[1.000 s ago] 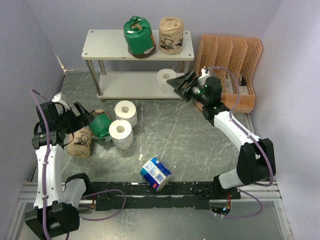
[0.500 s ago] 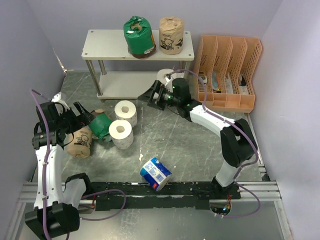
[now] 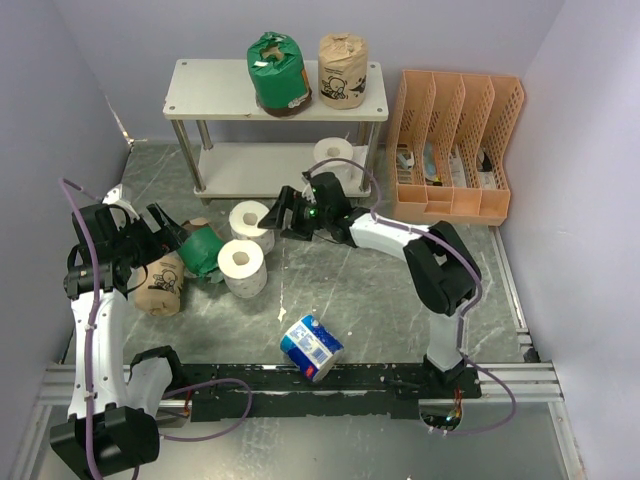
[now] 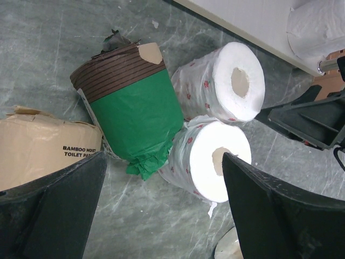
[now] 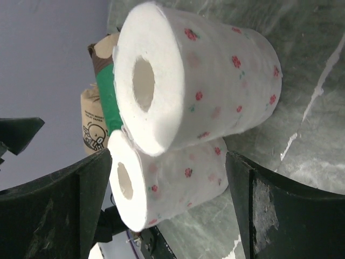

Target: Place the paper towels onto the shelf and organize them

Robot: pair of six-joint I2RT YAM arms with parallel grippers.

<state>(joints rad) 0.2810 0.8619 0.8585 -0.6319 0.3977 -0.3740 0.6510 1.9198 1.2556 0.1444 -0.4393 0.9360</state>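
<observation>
Right gripper, jaws wide, just beside the bare white roll.

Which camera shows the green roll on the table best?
The left wrist view: the green roll fills the middle, unobstructed. From above it is small beside the left pincer; the right wrist view shows only a sliver behind white rolls.

Left wrist view: tan roll is running off L edge; white roll on shelf is running off top-R corner; organizer contents are showing too small to ID.
</observation>
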